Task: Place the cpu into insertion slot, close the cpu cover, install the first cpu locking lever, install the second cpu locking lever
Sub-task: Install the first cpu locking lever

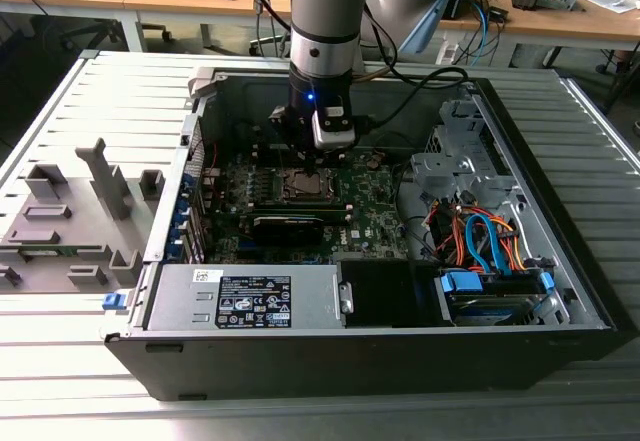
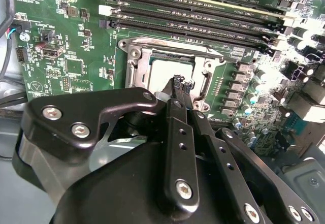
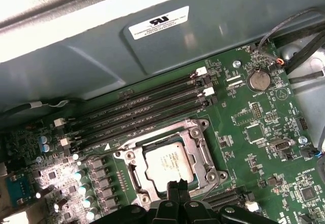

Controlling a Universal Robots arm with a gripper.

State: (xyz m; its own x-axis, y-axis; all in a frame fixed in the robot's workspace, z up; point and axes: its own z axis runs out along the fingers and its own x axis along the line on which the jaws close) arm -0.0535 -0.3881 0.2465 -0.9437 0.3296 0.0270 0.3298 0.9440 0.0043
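Now the gripper (image 3: 178, 184) hangs low over the slot (image 3: 196, 131), with its fingers pinched close together and nothing between them. The cpu (image 3: 165, 164) lies flat inside the slot, and the cover (image 3: 135, 173) lies down around it. The slot sits on the green board (image 3: 254, 132), next to the long black memory slots (image 3: 142, 108)
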